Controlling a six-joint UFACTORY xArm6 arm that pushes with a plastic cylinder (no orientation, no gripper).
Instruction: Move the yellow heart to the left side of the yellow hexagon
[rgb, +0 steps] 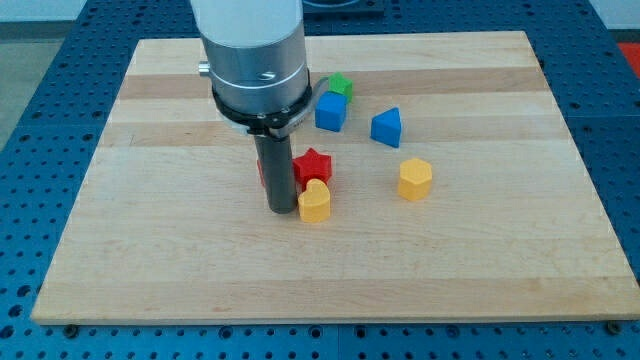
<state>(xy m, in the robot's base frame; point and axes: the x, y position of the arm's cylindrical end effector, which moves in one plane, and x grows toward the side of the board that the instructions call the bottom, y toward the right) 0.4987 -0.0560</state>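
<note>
The yellow heart (315, 202) lies near the board's middle. The yellow hexagon (414, 179) sits apart from it, toward the view's right. My tip (282, 208) rests on the board just left of the yellow heart, touching or nearly touching it. A red star (312, 165) sits right above the heart. The rod hides most of a red block (261, 170) behind it.
A blue cube (331, 111), a green block (340, 86) and a blue triangular block (386, 127) lie toward the view's top right of the heart. The wooden board (150, 250) rests on a blue perforated table.
</note>
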